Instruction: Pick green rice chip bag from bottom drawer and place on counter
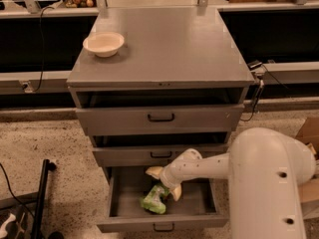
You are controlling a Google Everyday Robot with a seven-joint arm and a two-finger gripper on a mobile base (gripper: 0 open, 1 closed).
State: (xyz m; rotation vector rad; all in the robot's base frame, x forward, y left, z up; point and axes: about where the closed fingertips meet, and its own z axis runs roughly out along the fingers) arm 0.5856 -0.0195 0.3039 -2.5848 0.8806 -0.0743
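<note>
Camera view, hand (165, 182) splayed in bottom drawer (129, 224), beside green bag (154, 201)

Smooth plastic gripper (165, 182) in matt metal bottom drawer (197, 201), beside glossy green rice chip bag (153, 200).

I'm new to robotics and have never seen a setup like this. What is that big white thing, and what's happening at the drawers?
The white shape is a robot's arm, seen by one camera looking down at a grey drawer cabinet. At its tip is the gripper: two cream fingers, spread open, reaching into the pulled-out bottom drawer right by a green rice chip bag lying on the drawer floor. It does not look held yet. On the counter, the cabinet's flat top, stands a cream bowl.
</note>
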